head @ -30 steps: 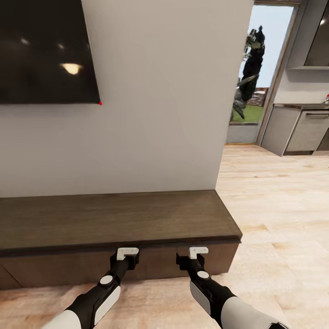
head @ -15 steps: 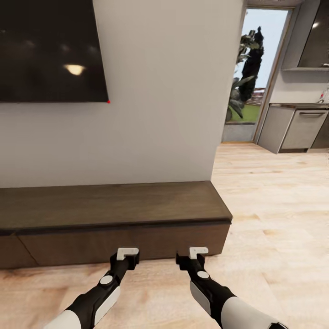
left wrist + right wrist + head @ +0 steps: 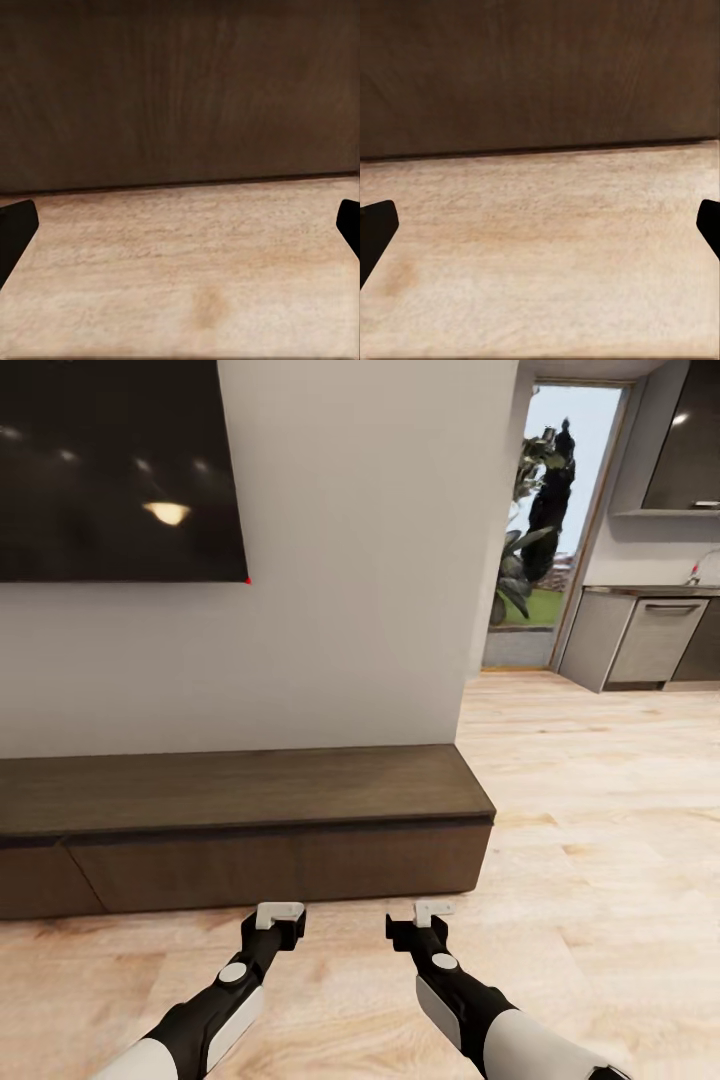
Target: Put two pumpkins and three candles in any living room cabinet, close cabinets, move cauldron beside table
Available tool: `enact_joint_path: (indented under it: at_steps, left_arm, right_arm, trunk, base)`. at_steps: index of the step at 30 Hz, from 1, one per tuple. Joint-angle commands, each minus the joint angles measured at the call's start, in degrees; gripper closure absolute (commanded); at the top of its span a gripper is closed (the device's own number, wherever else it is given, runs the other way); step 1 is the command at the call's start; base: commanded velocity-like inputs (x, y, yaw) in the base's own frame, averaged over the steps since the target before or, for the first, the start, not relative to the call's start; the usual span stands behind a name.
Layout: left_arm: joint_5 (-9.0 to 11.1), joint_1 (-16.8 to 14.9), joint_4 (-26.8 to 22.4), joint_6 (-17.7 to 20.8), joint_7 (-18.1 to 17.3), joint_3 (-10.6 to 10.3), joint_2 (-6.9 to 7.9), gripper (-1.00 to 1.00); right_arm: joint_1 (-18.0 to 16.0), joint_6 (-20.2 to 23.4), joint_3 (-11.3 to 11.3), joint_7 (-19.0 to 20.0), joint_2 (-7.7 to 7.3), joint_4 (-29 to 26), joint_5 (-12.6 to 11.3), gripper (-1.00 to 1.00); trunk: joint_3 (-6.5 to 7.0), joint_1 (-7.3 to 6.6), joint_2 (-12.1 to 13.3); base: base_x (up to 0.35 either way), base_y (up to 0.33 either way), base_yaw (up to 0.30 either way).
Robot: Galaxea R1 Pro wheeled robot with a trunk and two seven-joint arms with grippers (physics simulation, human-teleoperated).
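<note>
The long, low, dark brown wooden cabinet (image 3: 250, 810) stands against the white wall, just beyond both arms, under the black wall TV (image 3: 110, 470). Its flat top is bare and its plain drawer fronts sit flush and closed. To the right, the light wood plank floor (image 3: 600, 810) runs to a doorway and grey kitchen units (image 3: 640, 640) far off.

The left claw (image 3: 279, 913) and the right claw (image 3: 432, 911) hang low over the floor, a little short of the cabinet front. In the left wrist view the dark fingertips (image 3: 15, 229) sit at the picture's two edges, wide apart with nothing between them; the right wrist view shows the same spread fingertips (image 3: 375, 229). Both claws are released and empty.

The cabinet should handle as a stiff, heavy, fixed piece, so only a drawer front will move. The fronts have no handles and look smooth, so a pinch has little to bite on. The best hold is probably the top edge of a front, under the overhanging lip (image 3: 300, 828), or the seam between fronts (image 3: 72, 860), hooked with a fingertip and drawn straight out. Slipping off the smooth wood is the likely risk.
</note>
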Motion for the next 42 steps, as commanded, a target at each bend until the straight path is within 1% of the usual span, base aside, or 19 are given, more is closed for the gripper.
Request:
enact_joint_path:
  at_steps: [1,3,16,18,19,22,23,24,25,27,29,31,32,33,34,36,40,42]
  left_arm:
    - [0.4,-0.1,-0.1,-0.3,0.5,-0.5,0.07,-1.00]
    - [0.4,-0.1,-0.1,-0.3,0.5,-0.5,0.07,-1.00]
    - [0.8,-0.1,0.0,0.2,0.2,-0.3,-0.15,-1.00]
    - [0.9,-0.1,0.1,0.3,0.1,-0.3,-0.17,-1.00]
    - [0.9,-0.1,0.1,0.4,0.1,-0.2,-0.20,-1.00]
    - [1.0,-0.1,0.0,1.8,0.1,-0.2,-0.25,-1.00]
    - [1.0,-0.1,0.0,2.8,0.1,-0.2,-0.28,-1.00]
    - [1.0,-0.1,-0.1,3.2,0.1,-0.2,-0.28,-1.00]
    - [1.0,-0.1,-0.1,3.9,0.1,-0.2,-0.31,-1.00]
    - [1.1,-0.1,-0.2,4.9,0.1,-0.2,-0.34,-1.00]
    - [1.2,-0.1,-0.9,6.5,0.1,-0.2,-0.32,-1.00]
    - [1.2,0.0,-3.4,8.7,0.5,-0.2,-0.11,-1.00]
    - [1.2,0.0,-5.6,10.3,1.3,-0.2,0.00,-1.00]
    - [1.2,0.0,-6.7,11.0,1.8,-0.2,0.05,-1.00]
    - [1.3,0.1,-8.6,12.4,3.2,-0.2,0.12,-1.00]
    - [1.3,0.2,-10.4,13.7,5.0,-0.2,0.18,-1.00]
    - [1.4,0.2,-11.8,15.2,6.4,-0.3,0.17,-1.00]
    - [1.8,0.2,-12.1,16.9,6.8,-0.3,0.12,-1.00]
  right_arm:
    - [-0.1,-0.3,0.5,-0.3,-0.01,0.0,-0.6,-1.00]
    - [-0.1,-0.3,0.5,-0.3,-0.01,0.0,-0.6,-1.00]
    - [-0.1,-0.3,0.4,-0.3,-0.01,-0.3,-0.6,-1.00]
    - [-0.1,0.0,0.4,-0.4,-0.01,-0.6,-0.7,-1.00]
    - [-0.1,0.2,0.3,-0.5,-0.01,-0.7,-1.2,-1.00]
    - [-0.1,1.3,0.3,-0.5,-0.17,-1.0,-3.7,-1.00]
    - [-0.1,2.9,0.3,-0.5,-0.32,-1.2,-5.3,-1.00]
    - [0.0,4.0,0.2,-0.4,-0.42,-1.4,-6.0,-1.00]
    - [0.0,6.3,0.3,-0.3,-0.56,-2.3,-6.9,-1.00]
    - [0.2,8.7,0.4,-0.3,-0.68,-4.2,-7.7,-1.00]
    - [0.4,10.0,0.5,-0.4,-0.74,-6.5,-8.0,-1.00]
    - [0.6,10.7,0.5,-0.4,-0.87,-9.0,-8.2,-1.00]
    - [1.0,11.0,0.6,-0.4,-1.02,-10.1,-8.2,-1.00]
    - [1.2,11.1,0.6,-0.4,-1.10,-10.5,-8.2,-1.00]
    - [1.7,11.2,0.6,-0.5,-1.22,-11.0,-8.2,-1.00]
    - [2.1,11.4,0.6,-0.5,-1.33,-11.5,-8.1,-1.00]
    - [2.6,11.4,0.6,-0.4,-1.49,-11.8,-8.1,-1.00]
    - [2.8,11.4,0.6,-0.4,-1.69,-11.9,-8.1,-1.00]
  trunk:
    - [-0.05,-0.02,0.0]
    - [-0.05,-0.02,0.0]
    - [2.83,-0.35,0.1]
    - [3.27,-0.40,0.2]
    - [3.49,-0.43,0.2]
    - [4.16,-0.51,0.2]
    - [4.38,-0.53,0.2]
    - [4.60,-0.56,0.3]
    - [4.82,-0.59,0.3]
    - [5.26,-0.64,0.3]
    - [5.71,-0.69,0.3]
    - [6.15,-0.74,0.4]
    - [6.37,-0.77,0.4]
    - [6.59,-0.79,0.4]
    - [6.81,-0.82,0.4]
    - [7.26,-0.87,0.4]
    - [8.14,-0.97,0.5]
    - [8.51,-1.39,1.2]
  base:
    - [-0.030,0.000,0.000]
    - [-0.022,0.000,0.000]
    - [-0.003,0.000,0.000]
    - [0.000,0.000,0.000]
    - [0.000,0.000,0.000]
    - [0.000,0.000,0.000]
    - [0.000,0.000,0.000]
    - [0.000,0.000,0.000]
    - [0.000,0.000,0.000]
    - [0.000,0.000,0.000]
    - [0.000,0.000,0.000]
    - [0.000,0.000,0.000]
    - [0.000,0.000,0.000]
    - [0.000,0.000,0.000]
    - [0.000,0.000,0.000]
    - [0.000,0.000,0.000]
    - [0.000,0.000,0.000]
    - [0.000,0.000,0.000]
